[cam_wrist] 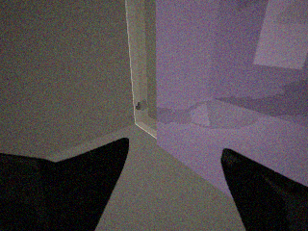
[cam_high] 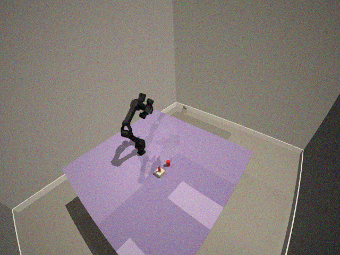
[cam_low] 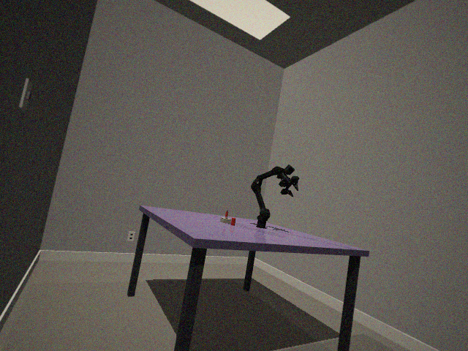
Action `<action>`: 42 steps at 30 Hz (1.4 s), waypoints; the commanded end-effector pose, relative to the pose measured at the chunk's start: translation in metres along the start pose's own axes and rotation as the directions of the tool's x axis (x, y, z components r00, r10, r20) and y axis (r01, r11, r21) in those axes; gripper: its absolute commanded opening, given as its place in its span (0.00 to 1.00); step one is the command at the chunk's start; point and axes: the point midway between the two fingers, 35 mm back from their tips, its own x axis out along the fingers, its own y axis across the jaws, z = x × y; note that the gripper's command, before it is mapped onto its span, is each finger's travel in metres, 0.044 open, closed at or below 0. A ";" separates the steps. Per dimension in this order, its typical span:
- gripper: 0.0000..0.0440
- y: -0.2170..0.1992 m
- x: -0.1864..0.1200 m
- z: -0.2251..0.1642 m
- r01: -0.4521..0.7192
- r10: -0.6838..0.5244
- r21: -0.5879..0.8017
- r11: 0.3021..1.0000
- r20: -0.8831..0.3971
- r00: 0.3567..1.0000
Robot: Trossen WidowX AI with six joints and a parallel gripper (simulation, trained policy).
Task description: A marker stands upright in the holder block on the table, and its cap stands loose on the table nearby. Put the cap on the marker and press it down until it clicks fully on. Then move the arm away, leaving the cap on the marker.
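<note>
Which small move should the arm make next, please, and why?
Probably swing the open tool back over the table, toward the cap: it hangs high and away, while the cap stands loose beside the block and the marker is uncapped.

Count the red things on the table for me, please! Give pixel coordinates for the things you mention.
2: the marker point(cam_high: 159, 169) point(cam_low: 227, 214) upright in the pale block point(cam_high: 159, 173) point(cam_low: 225, 220), and the cap point(cam_high: 168, 163) point(cam_low: 232, 221) standing beside the block.

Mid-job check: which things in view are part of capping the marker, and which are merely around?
Part of the job:
- red upright marker
- pale square holder block
- red cylindrical cap
- black two-fingered gripper, open
- purple table

Merely around:
- white wall outlet
- bright rectangular ceiling panel
</note>
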 end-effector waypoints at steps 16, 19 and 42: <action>0.75 0.002 0.024 0.034 0.088 -0.100 0.115 0.990 0.109 0.989; 0.75 0.002 0.027 0.040 0.099 -0.116 0.134 0.986 0.124 0.985; 0.75 0.002 0.048 0.091 0.165 -0.234 0.295 0.941 0.218 0.947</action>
